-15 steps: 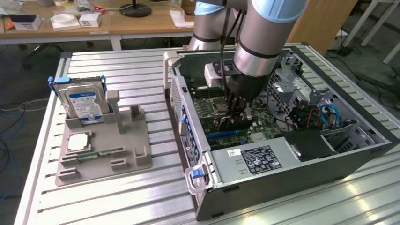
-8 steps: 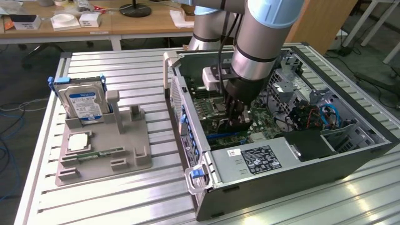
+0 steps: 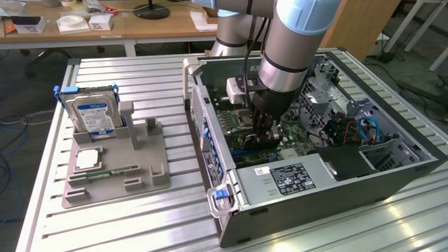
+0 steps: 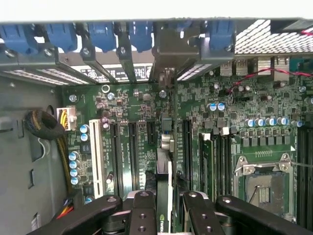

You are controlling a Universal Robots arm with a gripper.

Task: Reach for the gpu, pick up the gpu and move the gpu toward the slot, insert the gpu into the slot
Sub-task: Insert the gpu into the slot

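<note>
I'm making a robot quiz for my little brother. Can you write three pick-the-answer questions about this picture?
1. What colour is the label on the hard drive? A red, B blue, C yellow.
2. Where is the gripper? A over the hard drive, B inside the open computer case, C far outside the case.
3. What is the gripper doing? A open and empty, B shut on the hard drive, C shut on the graphics card.
Answers: 1 B, the label shows blue. 2 B, the arm reaches down into the case. 3 C, the thin card sits between its fingers.
</note>
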